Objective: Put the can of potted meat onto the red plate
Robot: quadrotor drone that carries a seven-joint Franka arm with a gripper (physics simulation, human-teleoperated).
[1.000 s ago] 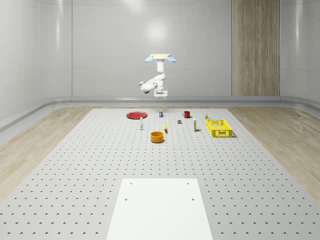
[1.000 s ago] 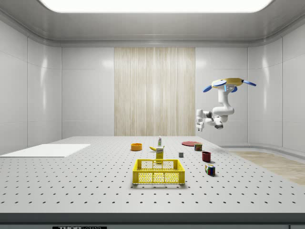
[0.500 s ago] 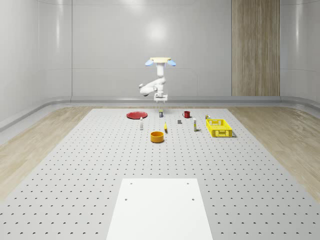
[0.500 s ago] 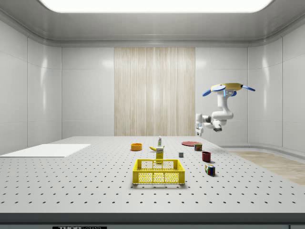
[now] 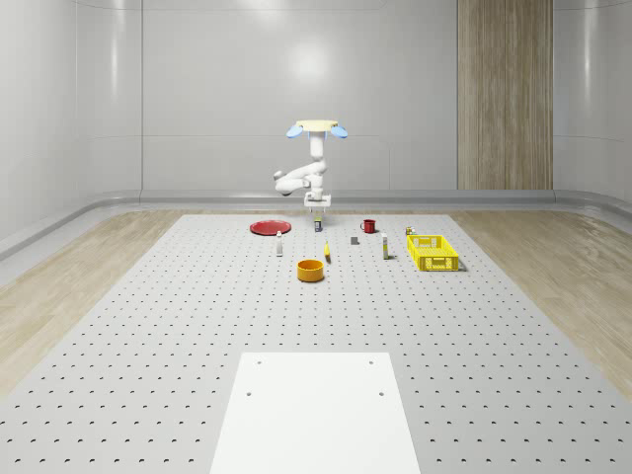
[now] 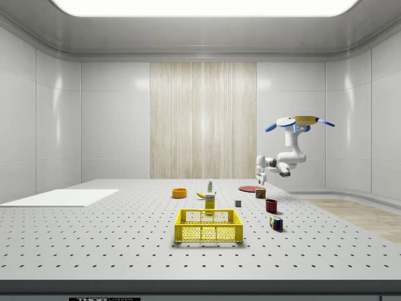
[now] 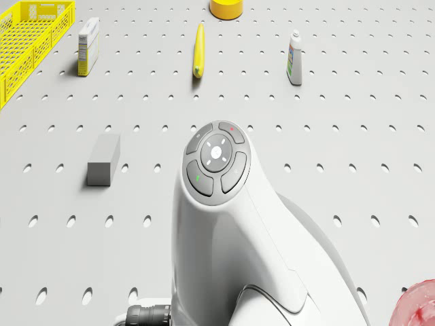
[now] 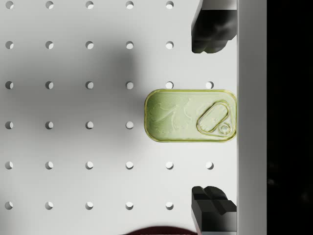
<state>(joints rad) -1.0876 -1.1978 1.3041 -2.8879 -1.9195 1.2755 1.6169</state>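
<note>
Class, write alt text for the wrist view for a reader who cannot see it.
Seen from straight above, the can of potted meat lies on the perforated table, its pull-tab lid up. The open gripper hangs over it, one dark finger to each side, neither touching.

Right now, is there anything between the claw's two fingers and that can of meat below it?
No. In the wrist view the open gripper hangs above the potted meat can, with nothing in between.

the can of potted meat (image 8: 190, 116) has a shiny metal lid; perforated table (image 8: 73, 147) matt; arm shell (image 7: 231, 224) glossy plastic.
</note>
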